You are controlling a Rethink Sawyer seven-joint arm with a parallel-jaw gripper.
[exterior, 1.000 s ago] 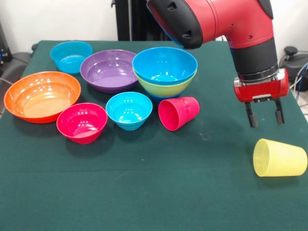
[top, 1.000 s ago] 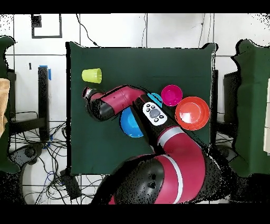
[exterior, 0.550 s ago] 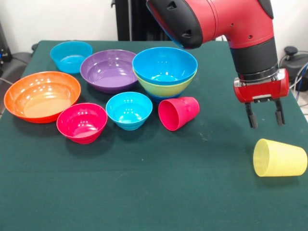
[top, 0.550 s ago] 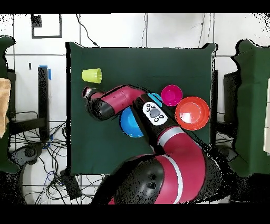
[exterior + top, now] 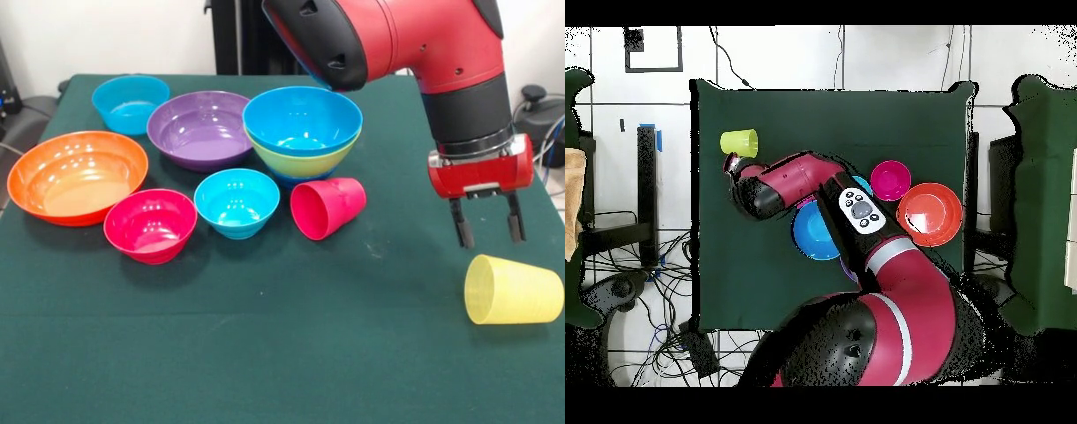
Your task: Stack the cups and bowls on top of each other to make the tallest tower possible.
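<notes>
Gripper (image 5: 486,228), fingers spread and empty, above toppled translucent yellow plastic cup (image 5: 513,290) on desk; next: descend, grasp cup

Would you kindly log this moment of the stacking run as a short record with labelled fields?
gripper: the gripper is open, empty, raised just above the yellow cup
yellow cup: the yellow cup lies on its side, apart from the other pieces
red-pink cup: the red-pink cup lies on its side near the bowls
stack: bright blue bowl nested in lime green bowl
loose bowls: orange bowl, purple bowl
</notes>
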